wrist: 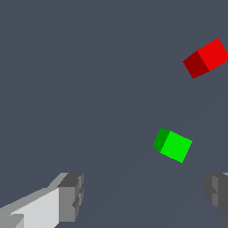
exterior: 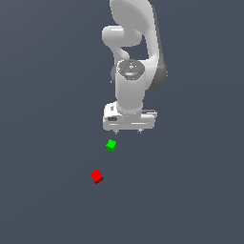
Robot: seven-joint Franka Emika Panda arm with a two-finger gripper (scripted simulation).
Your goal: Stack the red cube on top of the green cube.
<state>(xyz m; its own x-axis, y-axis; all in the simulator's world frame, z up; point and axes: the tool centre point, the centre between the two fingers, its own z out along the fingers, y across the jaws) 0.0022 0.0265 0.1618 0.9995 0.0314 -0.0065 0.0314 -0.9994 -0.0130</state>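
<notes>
A tiny red cube (exterior: 97, 176) lies on the dark grey floor, nearest the camera in the exterior view. A green cube (exterior: 111, 145) of the same size rests a short way behind it, apart from it. My gripper (exterior: 127, 130) hangs above the floor just behind the green cube and slightly toward the exterior view's right. The wrist view shows both fingers (wrist: 71, 196) spread wide with nothing between them, so the gripper (wrist: 144, 196) is open. In that view the green cube (wrist: 173, 145) sits just beyond the fingertips and the red cube (wrist: 207, 58) lies farther off.
The white arm (exterior: 136, 52) rises behind the gripper in the exterior view. The flat dark grey floor (exterior: 47, 119) stretches around both cubes.
</notes>
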